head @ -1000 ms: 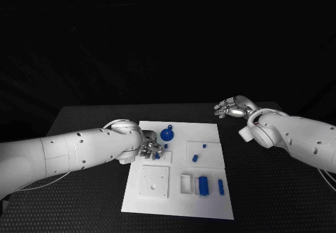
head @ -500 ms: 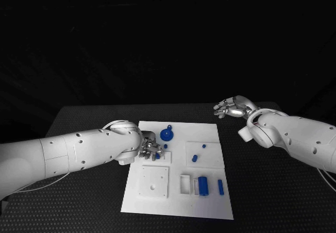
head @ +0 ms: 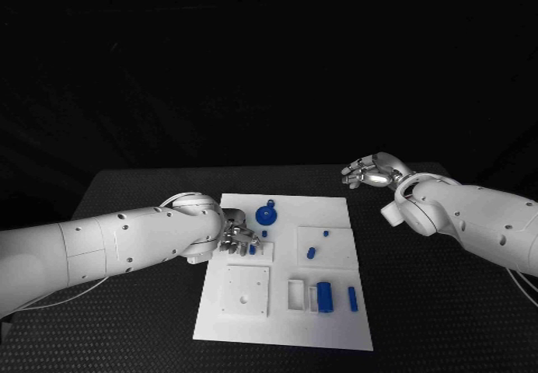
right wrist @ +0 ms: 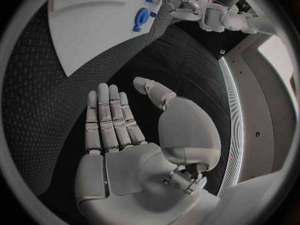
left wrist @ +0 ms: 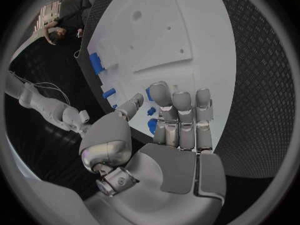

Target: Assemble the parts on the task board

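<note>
Against the picture from a second ago, your left hand (head: 238, 240) sits a touch nearer the task board's left edge; the parts and your right hand have not shifted.

Left hand: low over the left-middle of the task board (head: 337, 206), beside a small blue peg (head: 253, 249) in a raised white block. In the wrist view the fingers (left wrist: 181, 110) are bent and side by side, thumb apart, nothing between them; blue pieces (left wrist: 152, 126) show just past the fingertips. Contact with the board: you cannot tell.

Right hand (head: 371, 172): above the table (head: 134, 190) near the board's far right corner, well apart from every part. Wrist view shows the palm (right wrist: 134, 160) flat, fingers extended, empty.

Parts on the board: a round blue knob (head: 267, 215) near the far edge; a short blue pin (head: 326, 232) and a blue cylinder (head: 312, 252) on the right-hand plate; a larger blue cylinder (head: 324, 296) and a slim blue bar (head: 352, 298) toward the near right corner.
</note>
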Tool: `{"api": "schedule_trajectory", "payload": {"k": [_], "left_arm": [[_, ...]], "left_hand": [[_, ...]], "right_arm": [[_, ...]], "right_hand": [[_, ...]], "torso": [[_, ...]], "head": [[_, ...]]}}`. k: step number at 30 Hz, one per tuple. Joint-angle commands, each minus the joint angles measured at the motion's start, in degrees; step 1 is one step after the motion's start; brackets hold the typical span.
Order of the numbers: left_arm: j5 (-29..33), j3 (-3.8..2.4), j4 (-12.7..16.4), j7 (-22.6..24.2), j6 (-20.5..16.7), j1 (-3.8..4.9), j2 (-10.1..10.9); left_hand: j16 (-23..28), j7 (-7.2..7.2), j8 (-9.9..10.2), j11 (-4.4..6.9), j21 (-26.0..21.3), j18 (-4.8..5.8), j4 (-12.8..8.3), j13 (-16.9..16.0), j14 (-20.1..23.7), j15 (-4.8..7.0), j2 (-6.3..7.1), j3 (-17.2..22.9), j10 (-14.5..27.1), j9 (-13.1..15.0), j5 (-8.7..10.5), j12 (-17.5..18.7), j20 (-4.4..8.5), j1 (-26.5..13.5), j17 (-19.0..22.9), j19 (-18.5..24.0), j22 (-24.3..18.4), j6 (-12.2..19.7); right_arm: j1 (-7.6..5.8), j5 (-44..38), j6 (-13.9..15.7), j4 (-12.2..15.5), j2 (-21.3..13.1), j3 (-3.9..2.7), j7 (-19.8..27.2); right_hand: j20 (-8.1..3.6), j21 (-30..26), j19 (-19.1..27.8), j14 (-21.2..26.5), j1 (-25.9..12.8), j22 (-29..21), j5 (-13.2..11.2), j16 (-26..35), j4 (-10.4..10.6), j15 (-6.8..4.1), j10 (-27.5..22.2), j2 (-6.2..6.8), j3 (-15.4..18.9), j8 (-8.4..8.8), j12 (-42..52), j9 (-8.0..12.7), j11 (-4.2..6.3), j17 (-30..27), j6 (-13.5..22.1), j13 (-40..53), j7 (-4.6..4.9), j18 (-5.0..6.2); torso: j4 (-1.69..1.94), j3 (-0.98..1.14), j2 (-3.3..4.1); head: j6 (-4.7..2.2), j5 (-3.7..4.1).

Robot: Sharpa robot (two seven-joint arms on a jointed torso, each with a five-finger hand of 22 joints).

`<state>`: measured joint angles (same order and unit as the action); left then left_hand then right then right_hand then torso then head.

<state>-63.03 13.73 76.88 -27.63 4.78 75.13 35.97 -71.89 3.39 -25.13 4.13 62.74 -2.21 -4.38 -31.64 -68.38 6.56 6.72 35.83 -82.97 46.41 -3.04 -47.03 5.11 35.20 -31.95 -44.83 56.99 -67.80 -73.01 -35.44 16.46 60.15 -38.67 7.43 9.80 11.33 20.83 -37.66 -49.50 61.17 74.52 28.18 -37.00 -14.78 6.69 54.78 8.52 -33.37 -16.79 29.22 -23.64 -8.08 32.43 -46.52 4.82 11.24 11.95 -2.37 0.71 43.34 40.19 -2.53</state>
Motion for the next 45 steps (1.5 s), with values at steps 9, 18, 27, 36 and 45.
{"api": "schedule_trajectory", "payload": {"k": [9, 18, 27, 36, 45], "left_arm": [[1.8, -0.16, 1.8, 0.0, 0.1, 0.1, 1.8], [4.7, -2.15, 2.9, -1.2, 3.5, 2.73, 3.9], [6.8, -3.0, -0.9, 0.1, 4.6, 5.91, 4.6], [6.7, -2.97, -6.3, 1.8, 2.4, 5.98, 2.1], [6.4, -2.49, -10.1, 2.9, 1.8, 5.73, -0.9]], "left_hand": [[0.2, -4.64, 0.0, 1.07, -0.7, -0.56, 4.6, 0.4, 0.7, 0.27, 4.29, 1.8, 2.0, 0.3, 0.26, 0.2, 6.54, 0.8, 0.4, 0.9, 0.3, -4.2], [4.7, -2.01, 3.8, -0.08, -2.9, 0.68, 6.8, 2.9, 4.6, -0.8, 6.18, 2.4, 6.2, -0.8, 0.24, 5.1, 5.56, 4.1, 2.6, 4.4, 0.1, 1.3], [14.4, 2.24, 10.4, -3.94, -7.2, 2.05, 2.7, 7.3, 10.2, -4.39, 3.7, 0.3, 13.0, -3.6, 0.25, 14.5, 2.87, 9.4, 6.8, 7.8, -1.6, 12.9], [17.6, 3.01, 13.4, -7.52, -8.7, 1.24, 1.8, 11.7, 9.0, -5.42, 2.53, 0.2, 21.8, -5.7, 0.23, 24.3, 1.65, 12.6, 7.5, 6.6, -2.5, 19.5], [17.2, 4.41, 11.9, -7.32, -8.7, 0.87, 4.2, 11.7, 7.4, -4.71, 2.4, -1.7, 18.1, -6.1, 0.25, 24.6, 2.15, 10.3, 6.5, 5.2, -2.3, 17.2]], "right_arm": [[0.01, 0.0, -0.8, -0.5, 0.2, -0.01, 0.3], [0.01, 0.0, -0.9, -1.1, 0.3, -0.01, 0.2], [0.01, 0.0, -1.0, -1.7, 0.4, -0.01, 0.3], [0.01, 0.2, -1.0, -2.4, 0.6, -0.01, 0.4], [0.01, 0.3, -0.8, -2.5, 0.7, -0.01, 0.3]], "right_hand": [[0.31, -0.4, 0.1, 0.5, -0.6, 0.1, 0.4, -0.3, -0.2, 0.16, 0.1, 0.21, 0.3, -0.25, -0.3, 0.1, 0.0, -0.1, 0.0, -0.1, 0.38, 0.39], [0.32, -0.5, 0.1, 0.5, -0.6, 0.2, 0.4, -0.3, -0.2, 0.17, 0.1, 0.2, 0.3, -0.25, -0.3, 0.1, -0.01, -0.1, 0.0, -0.1, 0.39, 0.39], [0.38, -0.8, 0.1, 0.5, -0.4, 0.5, 2.5, -0.4, -0.3, 0.2, 0.1, 0.18, 0.1, -0.32, -0.3, 0.2, -0.03, -0.2, 0.0, -0.2, 0.41, 0.42], [0.42, -1.1, -0.1, 0.6, -0.8, 0.8, 0.7, -0.6, -0.2, 0.14, 0.2, 0.04, 0.7, -0.55, -0.2, 0.2, 0.03, -0.3, -0.2, -0.3, -0.1, 0.5], [0.43, -1.2, -0.1, 0.6, -1.1, 0.9, 0.6, -0.6, -0.2, 0.15, 0.2, 0.18, 0.9, -0.53, -0.2, 0.3, 0.02, -0.4, -0.1, -0.3, 0.08, 0.52]], "torso": [[-0.02, -0.02, -0.05], [0.06, 0.03, -0.04], [0.03, 0.0, -0.01], [0.01, -0.04, 0.03], [-0.07, 0.06, 0.07]], "head": [[-0.16, -0.03], [-0.68, -0.18], [-1.25, -0.34], [-1.44, -0.33], [-1.76, 0.03]]}}
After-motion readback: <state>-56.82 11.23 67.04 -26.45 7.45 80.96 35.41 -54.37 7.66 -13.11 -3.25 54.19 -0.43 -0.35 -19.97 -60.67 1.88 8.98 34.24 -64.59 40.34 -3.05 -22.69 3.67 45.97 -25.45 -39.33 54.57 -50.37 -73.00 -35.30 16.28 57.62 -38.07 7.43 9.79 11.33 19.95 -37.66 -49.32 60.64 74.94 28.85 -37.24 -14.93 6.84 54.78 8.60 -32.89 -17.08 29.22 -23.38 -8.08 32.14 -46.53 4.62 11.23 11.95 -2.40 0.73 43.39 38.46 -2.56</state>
